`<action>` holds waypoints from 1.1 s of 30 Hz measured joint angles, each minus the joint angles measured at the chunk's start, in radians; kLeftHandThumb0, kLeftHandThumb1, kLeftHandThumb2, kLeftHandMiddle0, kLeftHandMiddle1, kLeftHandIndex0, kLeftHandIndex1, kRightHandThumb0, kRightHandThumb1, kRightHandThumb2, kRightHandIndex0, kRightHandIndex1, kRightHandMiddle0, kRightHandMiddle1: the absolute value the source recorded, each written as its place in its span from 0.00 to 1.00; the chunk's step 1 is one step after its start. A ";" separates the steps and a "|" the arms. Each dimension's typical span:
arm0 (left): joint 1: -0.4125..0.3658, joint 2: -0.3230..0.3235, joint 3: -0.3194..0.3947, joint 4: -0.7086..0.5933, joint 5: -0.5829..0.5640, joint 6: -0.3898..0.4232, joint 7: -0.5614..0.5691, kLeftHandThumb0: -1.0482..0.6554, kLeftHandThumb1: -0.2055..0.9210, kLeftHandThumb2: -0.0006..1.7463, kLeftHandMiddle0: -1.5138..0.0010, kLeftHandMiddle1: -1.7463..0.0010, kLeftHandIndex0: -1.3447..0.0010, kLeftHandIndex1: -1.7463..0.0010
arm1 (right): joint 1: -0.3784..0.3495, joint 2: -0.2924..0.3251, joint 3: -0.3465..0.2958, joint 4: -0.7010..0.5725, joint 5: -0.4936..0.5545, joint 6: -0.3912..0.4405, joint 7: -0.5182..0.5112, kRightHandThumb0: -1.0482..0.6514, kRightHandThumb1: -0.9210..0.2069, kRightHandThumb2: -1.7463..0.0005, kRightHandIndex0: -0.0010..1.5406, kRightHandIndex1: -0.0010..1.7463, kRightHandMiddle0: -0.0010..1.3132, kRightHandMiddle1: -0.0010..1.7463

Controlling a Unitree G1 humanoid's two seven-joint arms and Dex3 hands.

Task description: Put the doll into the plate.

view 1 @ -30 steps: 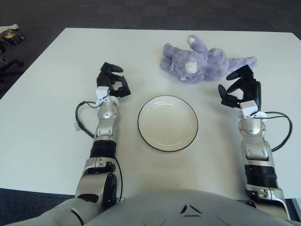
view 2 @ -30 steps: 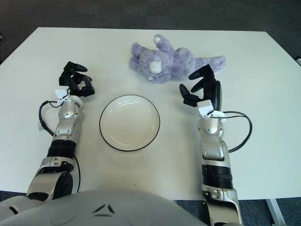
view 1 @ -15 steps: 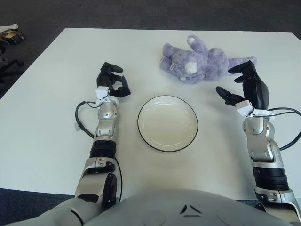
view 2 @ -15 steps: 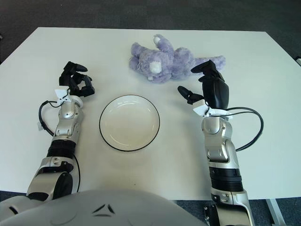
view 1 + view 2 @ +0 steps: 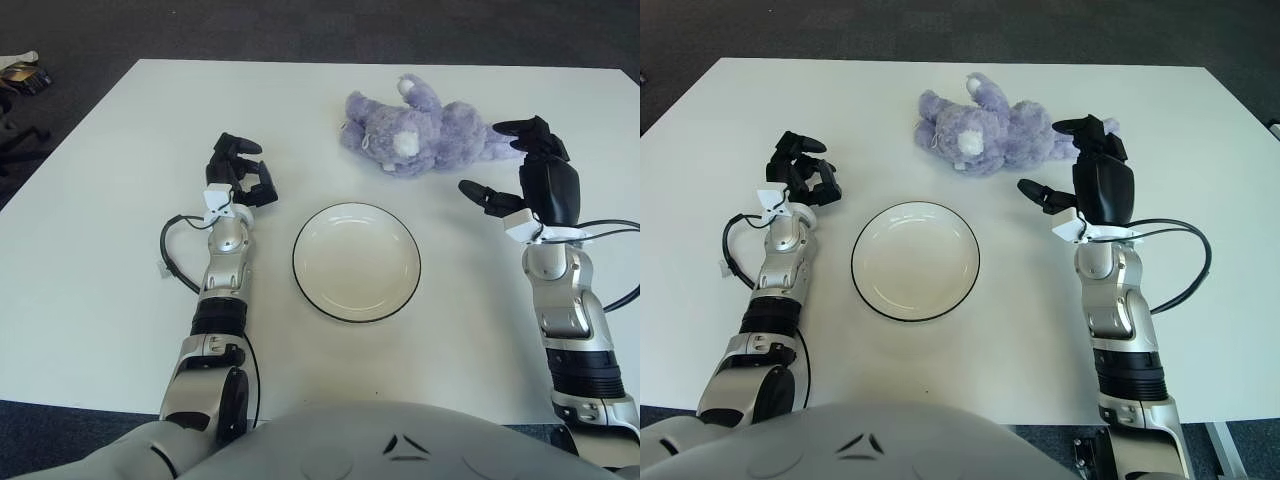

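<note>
The doll [image 5: 425, 127] lies lengthwise left to right, head leftward, just beyond the right hand [image 5: 525, 180], whose fingers spread wide, empty.

Bare table [image 5: 120, 180] lies on all sides of the plate [image 5: 356, 261]. Doll [image 5: 425, 127] lies at the far side, apart from the plate's far rim. Right hand [image 5: 520, 170], fingers spread, at the doll's right end. Left hand [image 5: 240, 172] left of the plate. Cable [image 5: 172, 255] loops near the left forearm.

head stereo pair, looking down, shared table [image 5: 100, 200]
</note>
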 measured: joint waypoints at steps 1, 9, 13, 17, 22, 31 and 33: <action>0.000 0.000 -0.001 0.000 0.001 0.001 0.000 0.61 0.40 0.81 0.64 0.00 0.60 0.00 | -0.005 -0.013 0.002 0.000 -0.014 0.000 0.001 0.05 0.19 0.72 0.04 0.48 0.00 0.51; 0.003 0.003 -0.009 -0.004 0.009 0.022 0.000 0.61 0.40 0.80 0.64 0.00 0.60 0.00 | -0.061 -0.080 0.019 -0.018 -0.081 0.051 0.082 0.04 0.18 0.74 0.01 0.48 0.00 0.48; 0.003 0.003 -0.012 -0.004 0.010 0.024 0.000 0.61 0.40 0.81 0.64 0.00 0.60 0.00 | -0.102 -0.115 0.034 -0.049 -0.102 0.113 0.192 0.02 0.14 0.76 0.00 0.51 0.00 0.45; 0.003 0.004 -0.017 -0.004 0.015 0.024 0.001 0.61 0.40 0.81 0.64 0.00 0.60 0.00 | -0.132 -0.147 0.042 -0.071 -0.122 0.142 0.256 0.02 0.14 0.78 0.00 0.53 0.00 0.44; 0.004 0.005 -0.019 -0.004 0.021 0.024 0.001 0.61 0.39 0.82 0.63 0.00 0.59 0.00 | -0.177 -0.164 0.065 -0.075 -0.138 0.181 0.322 0.05 0.17 0.77 0.00 0.54 0.00 0.43; 0.005 0.000 -0.017 -0.006 0.008 0.027 0.000 0.61 0.39 0.82 0.63 0.00 0.59 0.00 | -0.235 -0.191 0.100 -0.067 -0.154 0.188 0.397 0.06 0.22 0.72 0.00 0.54 0.00 0.41; 0.005 -0.003 -0.017 -0.008 0.005 0.027 0.000 0.61 0.39 0.82 0.63 0.00 0.59 0.00 | -0.251 -0.205 0.111 -0.050 -0.153 0.177 0.412 0.05 0.22 0.71 0.00 0.56 0.00 0.39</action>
